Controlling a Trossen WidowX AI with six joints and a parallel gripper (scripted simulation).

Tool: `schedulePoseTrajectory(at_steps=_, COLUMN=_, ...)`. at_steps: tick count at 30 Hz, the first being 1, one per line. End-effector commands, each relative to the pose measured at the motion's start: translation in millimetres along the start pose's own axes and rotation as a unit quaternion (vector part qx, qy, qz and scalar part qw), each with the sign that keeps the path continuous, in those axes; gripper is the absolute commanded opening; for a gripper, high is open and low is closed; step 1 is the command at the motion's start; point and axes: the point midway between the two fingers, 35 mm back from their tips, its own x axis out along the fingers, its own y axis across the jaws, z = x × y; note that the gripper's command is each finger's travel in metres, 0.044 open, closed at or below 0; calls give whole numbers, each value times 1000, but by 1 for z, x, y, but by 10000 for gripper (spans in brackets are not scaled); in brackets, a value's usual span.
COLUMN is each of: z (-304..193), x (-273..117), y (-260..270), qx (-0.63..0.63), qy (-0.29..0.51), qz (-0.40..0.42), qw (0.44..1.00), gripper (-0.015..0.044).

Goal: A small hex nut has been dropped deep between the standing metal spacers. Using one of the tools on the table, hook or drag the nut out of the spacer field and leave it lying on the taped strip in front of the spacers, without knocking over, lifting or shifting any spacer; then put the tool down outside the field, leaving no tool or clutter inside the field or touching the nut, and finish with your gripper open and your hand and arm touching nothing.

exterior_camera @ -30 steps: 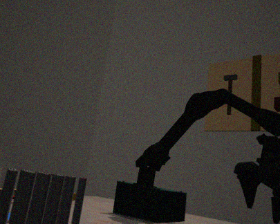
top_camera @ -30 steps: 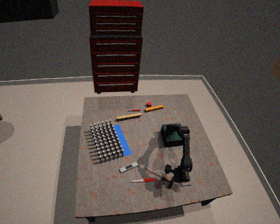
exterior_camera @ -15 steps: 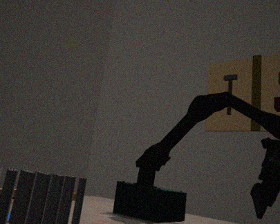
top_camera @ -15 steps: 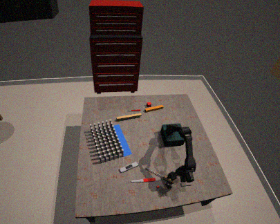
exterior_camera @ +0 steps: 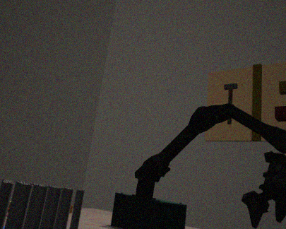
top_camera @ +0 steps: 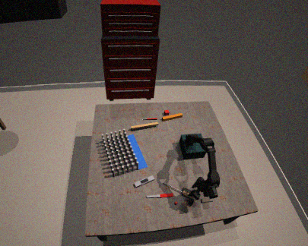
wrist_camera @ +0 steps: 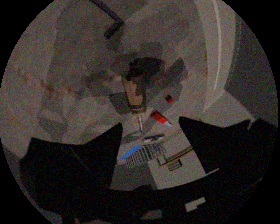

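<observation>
Jaws (top_camera: 188, 199) (exterior_camera: 269, 214) wide apart, nothing held, over a brown-handled tool (wrist_camera: 135, 92) with a thin metal shaft. Likely step: getting the tool; next, line up, lower, grip handle. Red-handled tool (top_camera: 166, 195) (wrist_camera: 159, 118) beyond. Blue flat strip (top_camera: 137, 151) (wrist_camera: 131, 153) borders slim upright grey spacers (top_camera: 119, 154) (exterior_camera: 38, 205) (wrist_camera: 146, 155); nut not discernible.

Top view: one red tool chest (top_camera: 131, 52), upper centre, eight drawer handles; two long bars, one tan (top_camera: 144, 126), one orange (top_camera: 172, 117), centre of frame. One blue strip (top_camera: 138, 152) (wrist_camera: 131, 153), left of centre; standing spacers (top_camera: 119, 152) (exterior_camera: 29, 205) (wrist_camera: 145, 156) beside it too crowded to tally. Two red-handled tools, one at centre (top_camera: 150, 118), one lower centre (top_camera: 166, 196) (wrist_camera: 159, 117).
</observation>
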Motion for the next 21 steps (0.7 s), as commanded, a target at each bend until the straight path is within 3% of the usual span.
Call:
schedulePoseTrajectory(at_steps=1, z=0, x=0, y=0, qx=-6, qy=2, qz=0, qw=1000, gripper=335)
schedulePoseTrajectory(at_steps=3, z=0, x=0, y=0, qx=-6, qy=2, qz=0, qw=1000, gripper=282)
schedulePoseTrajectory(at_steps=21, z=6, x=10, y=3, qx=-6, qy=2, qz=0, qw=1000, gripper=280)
